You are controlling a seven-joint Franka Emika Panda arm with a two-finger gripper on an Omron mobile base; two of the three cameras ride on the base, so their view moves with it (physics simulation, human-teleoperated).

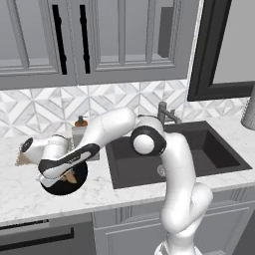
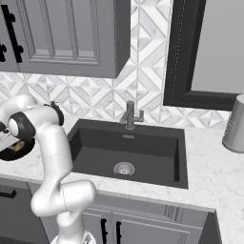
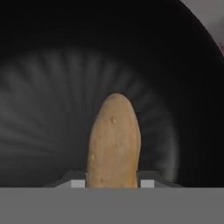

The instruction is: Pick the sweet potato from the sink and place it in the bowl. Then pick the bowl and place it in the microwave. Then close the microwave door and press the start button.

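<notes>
The white arm is reaching out to the left over the marble counter (image 1: 30, 199), with the gripper (image 1: 69, 175) hanging low over the glossy black bowl (image 1: 79, 172), which is sitting on the counter just left of the sink (image 1: 209, 149), near the counter's front edge. In the hand view the sweet potato (image 3: 113, 144) is standing lengthwise between the two fingertips (image 3: 76, 183), its rounded end pointing into the bowl's ribbed dark interior; the jaws are sitting narrow against either side of it, clamped on it. From the left base view a bit of orange-tan is peeking out beneath the hand, inside the bowl's rim. Whether the vegetable is already touching the bowl's floor I cannot tell.

A tan woven mat (image 1: 21, 159) is lying on the counter behind the bowl toward the backsplash, and a soap dispenser (image 1: 80, 130) with an orange top is standing near the counter's back edge, beside the sink's left rear corner. The grey faucet (image 2: 130, 114) is rising at the sink's back rim, and the round silver drain (image 2: 124, 168) is showing in the basin's floor. A grey cylindrical container (image 2: 235, 125) is standing at the counter's far right
</notes>
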